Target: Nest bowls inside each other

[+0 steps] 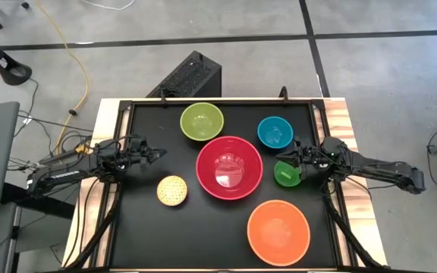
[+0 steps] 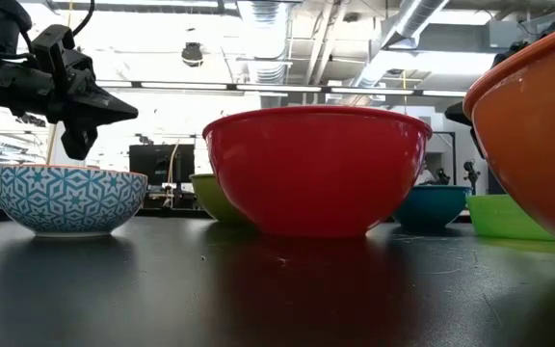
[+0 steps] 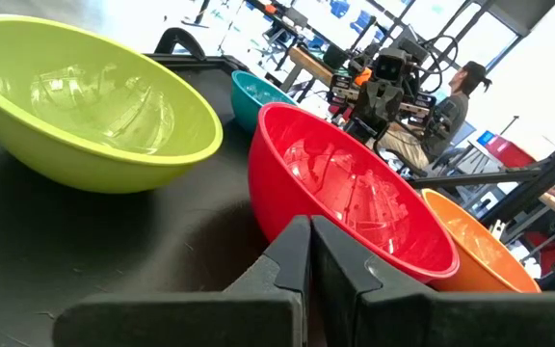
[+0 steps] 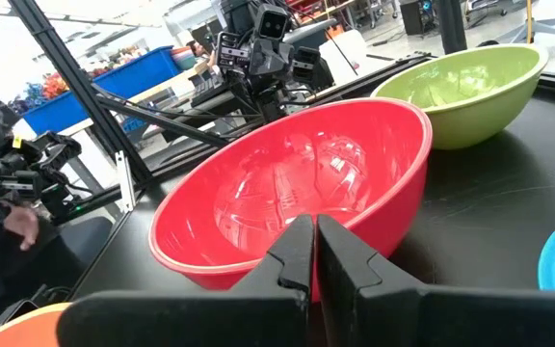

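Six bowls stand apart on their bases on the black table (image 1: 143, 235). The red bowl (image 1: 229, 167) is in the middle, the lime green bowl (image 1: 201, 121) behind it, and the blue bowl (image 1: 275, 133) at the far right. The small dark green bowl (image 1: 286, 174) sits right of the red one, the orange bowl (image 1: 278, 232) near right, and the dotted yellow bowl (image 1: 172, 190) near left. My left gripper (image 1: 158, 154) hovers shut left of the red bowl, above the table (image 2: 114, 111). My right gripper (image 1: 288, 155) hovers shut between the blue and dark green bowls.
A raised frame (image 1: 321, 114) runs along the table's sides. A black box (image 1: 188, 76) stands on the floor behind the far edge, and a person (image 3: 461, 87) sits in the room beyond. Bare table lies between the dotted yellow and orange bowls.
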Controlling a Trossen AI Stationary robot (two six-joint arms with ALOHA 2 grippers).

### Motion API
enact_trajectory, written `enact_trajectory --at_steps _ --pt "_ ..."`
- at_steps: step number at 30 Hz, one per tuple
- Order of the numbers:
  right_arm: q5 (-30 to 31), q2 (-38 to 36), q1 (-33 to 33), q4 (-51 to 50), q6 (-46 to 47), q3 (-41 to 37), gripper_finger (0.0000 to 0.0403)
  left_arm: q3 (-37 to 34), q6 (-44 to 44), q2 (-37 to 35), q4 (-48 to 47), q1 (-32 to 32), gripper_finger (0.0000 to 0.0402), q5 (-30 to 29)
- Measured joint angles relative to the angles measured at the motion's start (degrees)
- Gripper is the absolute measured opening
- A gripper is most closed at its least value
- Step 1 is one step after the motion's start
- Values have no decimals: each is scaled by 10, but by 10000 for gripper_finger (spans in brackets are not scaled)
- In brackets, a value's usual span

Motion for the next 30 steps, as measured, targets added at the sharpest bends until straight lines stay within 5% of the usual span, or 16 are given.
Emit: enact_trajectory --at_steps 11,16,23,30 --pt "0 0 0 0 0 0 33 0 -9 0 0 0 0 0" --pt "0 0 0 0 -2 0 33 0 -124 0 2 0 0 -4" --pt "14 0 -4 15 -9 0 33 0 -280 1 0 0 0 -48" --pt "16 0 8 61 22 0 33 0 -257 2 13 0 0 -141"
